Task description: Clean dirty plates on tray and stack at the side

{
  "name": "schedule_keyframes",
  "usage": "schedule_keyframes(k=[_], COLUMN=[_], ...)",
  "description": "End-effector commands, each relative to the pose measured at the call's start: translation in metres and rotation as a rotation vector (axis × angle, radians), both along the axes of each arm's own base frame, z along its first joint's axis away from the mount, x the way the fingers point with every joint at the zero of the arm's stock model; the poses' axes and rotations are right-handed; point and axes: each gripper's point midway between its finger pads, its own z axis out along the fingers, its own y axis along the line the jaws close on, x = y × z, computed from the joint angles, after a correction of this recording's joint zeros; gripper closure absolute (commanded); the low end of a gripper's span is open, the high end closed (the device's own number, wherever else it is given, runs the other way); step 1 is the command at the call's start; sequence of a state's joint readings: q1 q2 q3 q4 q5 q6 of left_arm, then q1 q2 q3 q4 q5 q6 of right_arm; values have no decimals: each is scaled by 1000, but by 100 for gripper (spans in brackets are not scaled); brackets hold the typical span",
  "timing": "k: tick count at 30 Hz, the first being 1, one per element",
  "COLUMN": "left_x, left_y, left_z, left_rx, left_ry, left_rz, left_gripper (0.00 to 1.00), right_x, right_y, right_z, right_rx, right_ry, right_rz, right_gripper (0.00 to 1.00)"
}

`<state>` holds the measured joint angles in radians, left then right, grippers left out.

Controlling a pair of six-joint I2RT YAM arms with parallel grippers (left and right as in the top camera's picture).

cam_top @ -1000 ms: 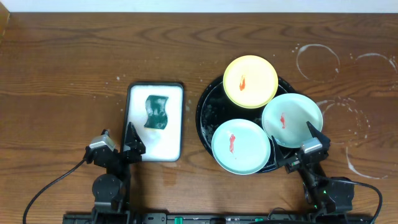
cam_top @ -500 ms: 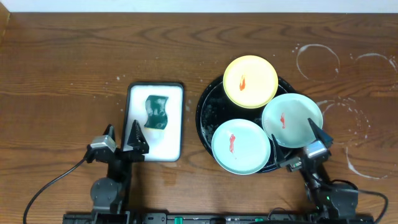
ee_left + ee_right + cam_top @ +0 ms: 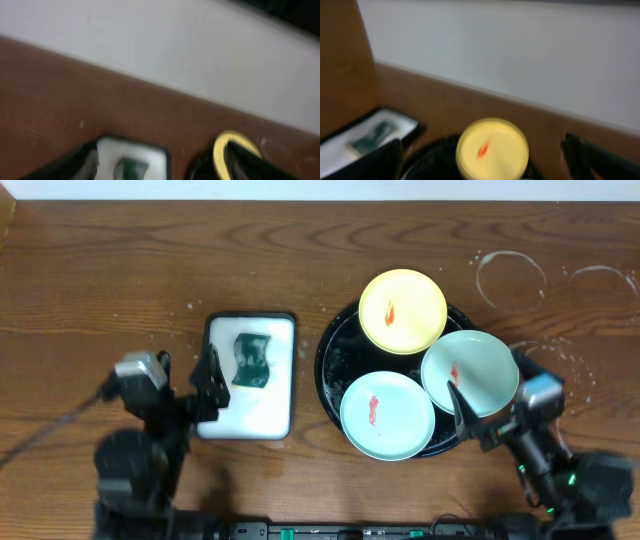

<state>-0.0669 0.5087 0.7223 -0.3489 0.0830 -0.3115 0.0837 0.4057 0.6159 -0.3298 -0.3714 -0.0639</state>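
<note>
While the right gripper (image 3: 487, 380), wide open and empty, hangs over the near edge of the right mint plate (image 3: 470, 358) on the black tray (image 3: 325, 365), I see the left gripper (image 3: 188, 367), also released and empty, high above the table by the white tray's left edge.

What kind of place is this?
Probably a lab tabletop dishwashing mock-up, not a kitchen: wooden table, black tray holding three red-smeared plates, white tray with a green sponge.
</note>
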Motion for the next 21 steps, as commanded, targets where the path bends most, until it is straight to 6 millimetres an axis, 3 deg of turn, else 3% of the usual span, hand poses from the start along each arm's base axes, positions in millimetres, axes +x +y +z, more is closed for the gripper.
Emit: schedule_keyframes(k=[1, 5, 9, 14, 18, 19, 20, 21], left_x=[17, 27, 33, 22, 20, 20, 20, 19], left_y=[-3, -8, -20, -26, -26, -26, -26, -26], left_z=[5, -8, -19, -51, -66, -69, -75, -79], left_rx=[28, 28, -7, -27, -26, -27, -27, -29], left_ry=[168, 370, 468, 629, 700, 717, 738, 755], left_rz=[-17, -44, -101, -133, -131, -130, -129, -131], left_gripper=[19, 19, 19, 19, 19, 19, 19, 19], right_x=[12, 27, 38, 36, 42, 44, 47, 50], right_y=[5, 12, 19, 49, 53, 53, 50, 48], right_z=[23, 20, 1, -17, -24, -26, -31, -36], right_rx=[-5, -14, -12, 140, 174, 174, 164, 157], right_ry=[108, 328, 502, 686, 734, 738, 750, 766], right_rz=[19, 50, 84, 243, 249, 250, 226, 199], right_gripper=[1, 1, 1, 1, 1, 2, 12, 14])
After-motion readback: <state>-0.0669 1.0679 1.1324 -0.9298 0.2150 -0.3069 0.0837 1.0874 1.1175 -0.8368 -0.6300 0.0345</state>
